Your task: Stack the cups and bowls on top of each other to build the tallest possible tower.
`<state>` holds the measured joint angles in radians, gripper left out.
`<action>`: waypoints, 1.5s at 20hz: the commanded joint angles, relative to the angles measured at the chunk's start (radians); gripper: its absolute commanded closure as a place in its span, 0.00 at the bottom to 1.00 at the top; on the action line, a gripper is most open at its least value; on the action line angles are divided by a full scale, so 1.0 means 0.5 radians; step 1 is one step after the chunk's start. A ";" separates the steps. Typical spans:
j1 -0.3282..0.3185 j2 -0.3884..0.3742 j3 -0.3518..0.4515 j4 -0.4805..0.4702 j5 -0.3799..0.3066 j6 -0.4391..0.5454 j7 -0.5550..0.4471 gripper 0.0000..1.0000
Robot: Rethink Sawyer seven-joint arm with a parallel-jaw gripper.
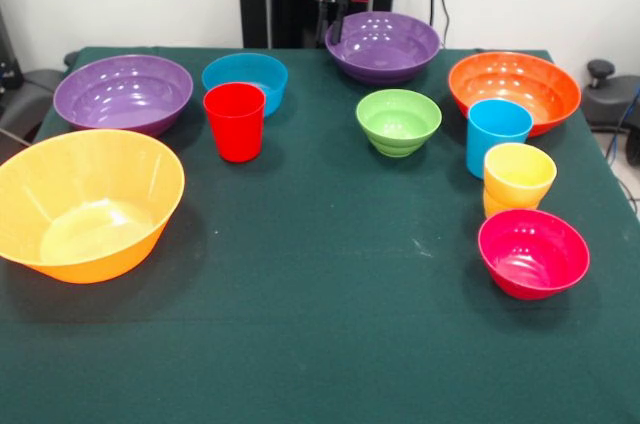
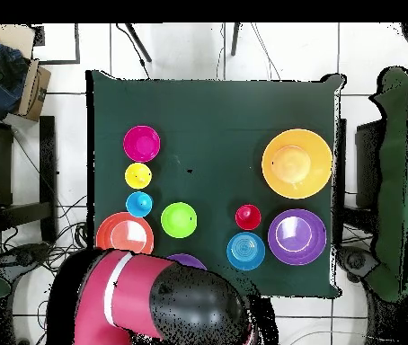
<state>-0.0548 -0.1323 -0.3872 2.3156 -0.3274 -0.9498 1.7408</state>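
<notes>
The gripper (image 1: 337, 24) is hanging at the far edge of the table (image 1: 330, 324), its dark tip dipping just inside the rim of a purple bowl (image 1: 383, 45); whether it is open or closed I cannot tell, and it is holding nothing I can see. Nothing is stacked except the yellow cup (image 1: 518, 178), which seems to be sitting in a second yellow one.

Moving outward in the front view, a green bowl (image 1: 398, 121) is sitting nearer the camera than that purple bowl. To its right an orange bowl (image 1: 515, 90) is resting, with a light blue cup (image 1: 497, 136) standing just in front of it, the yellow cup next, and a magenta bowl (image 1: 533, 252) nearest. On the left, a blue bowl (image 1: 245, 81) is sitting behind a red cup (image 1: 234, 121), touching or nearly so. A second purple bowl (image 1: 123, 94) is lying beside them, and the biggest yellow-orange bowl (image 1: 88, 204) is sitting near the front left corner.

From overhead, the red and black arm (image 2: 154, 310) is covering most of the purple bowl (image 2: 187, 261) by the base, leaving only a sliver showing, and it is hiding the gripper entirely. That view is also showing all pieces grouped close together at the two sides, with open cloth in the middle.
</notes>
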 commanded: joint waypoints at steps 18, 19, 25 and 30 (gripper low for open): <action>-0.003 0.184 0.214 -0.101 -0.048 0.373 0.282 1.00; -0.008 0.189 0.216 -0.103 -0.051 0.370 0.286 1.00; -0.056 0.206 0.239 -0.101 -0.055 0.387 0.316 0.00; -0.067 0.207 0.243 -0.097 -0.054 0.395 0.316 0.00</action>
<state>-0.0641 -0.1252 -0.3804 2.3151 -0.3270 -0.9492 1.7406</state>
